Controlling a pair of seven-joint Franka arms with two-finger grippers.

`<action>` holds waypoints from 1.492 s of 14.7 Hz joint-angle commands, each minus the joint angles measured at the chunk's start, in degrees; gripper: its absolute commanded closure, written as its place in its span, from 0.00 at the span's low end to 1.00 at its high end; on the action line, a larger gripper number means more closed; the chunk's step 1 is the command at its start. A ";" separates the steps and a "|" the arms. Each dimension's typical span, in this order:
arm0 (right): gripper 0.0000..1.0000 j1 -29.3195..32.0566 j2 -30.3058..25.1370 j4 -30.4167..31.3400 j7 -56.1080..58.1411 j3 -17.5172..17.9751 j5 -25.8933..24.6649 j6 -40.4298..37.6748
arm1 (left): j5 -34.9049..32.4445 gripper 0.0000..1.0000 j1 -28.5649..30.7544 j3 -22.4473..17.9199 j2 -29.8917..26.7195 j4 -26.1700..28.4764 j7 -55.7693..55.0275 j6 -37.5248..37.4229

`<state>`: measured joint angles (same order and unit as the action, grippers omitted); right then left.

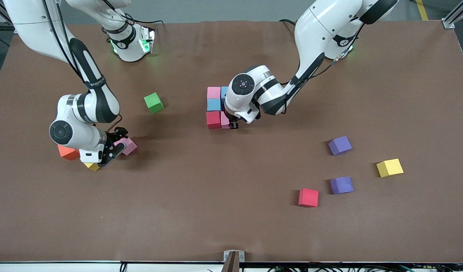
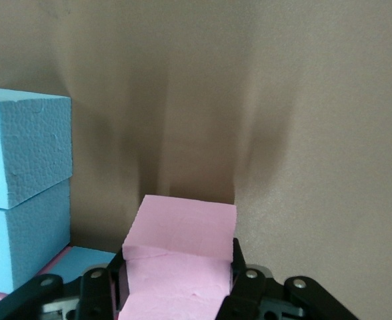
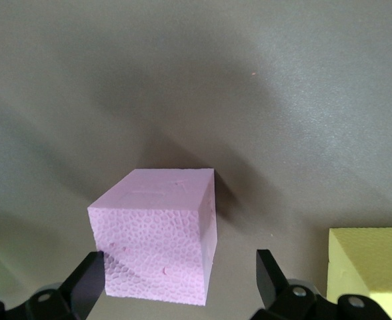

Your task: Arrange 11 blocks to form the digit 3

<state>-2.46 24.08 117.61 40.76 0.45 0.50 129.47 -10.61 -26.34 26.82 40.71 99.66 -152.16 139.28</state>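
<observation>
Front view: started figure near mid-table, namely a pink cube (image 1: 213, 92) and a light blue cube (image 1: 224, 91) in the row farthest from the camera, then another light blue cube (image 1: 213, 104), then a red cube (image 1: 213, 119) nearest the camera. Left gripper (image 1: 231, 123) low just beside that red cube, toward the left arm's end, clenched on the held pink cube (image 1: 225, 121). Right gripper (image 1: 113, 150) down at the right arm's end, released, straddling the loose pink cube (image 1: 128, 146); an orange cube (image 1: 67, 152) and a small yellow cube (image 1: 92, 166) close by, a green cube (image 1: 154, 102) farther from the camera. Toward the left arm's end and nearer the camera, well apart from the figure: two purple cubes (image 1: 339, 145), a yellow cube (image 1: 389, 167) and a second red cube (image 1: 308, 197). Left wrist view: held pink cube (image 2: 183, 260) pinched between the fingers (image 2: 105, 287), blue stack (image 2: 23, 153) alongside; cannot tell whether seated on the table. Best to press it flush against the red neighbour, faces square, then let go without dragging. Right wrist view: loose pink cube (image 3: 157, 233) between spread fingers (image 3: 89, 280), turned slightly and off-centre; yellow neighbour (image 3: 373, 267) near. Worth centring and squaring to the cube's faces before closing, keeping clear of that neighbour.
</observation>
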 commanded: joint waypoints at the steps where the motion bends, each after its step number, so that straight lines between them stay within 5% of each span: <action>1: 0.00 -0.35 -1.49 2.18 0.29 0.35 -0.41 0.70 | -2.82 0.79 -0.46 -0.36 -0.81 1.06 -1.65 0.91; 22: 0.00 -1.84 -2.28 2.36 -2.26 0.43 3.46 -0.80 | -3.71 0.78 -0.90 -0.36 0.07 0.80 -1.65 2.40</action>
<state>-3.29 23.21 118.32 39.82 0.99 3.25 128.32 -12.96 -26.98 26.69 40.77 100.19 -152.55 140.48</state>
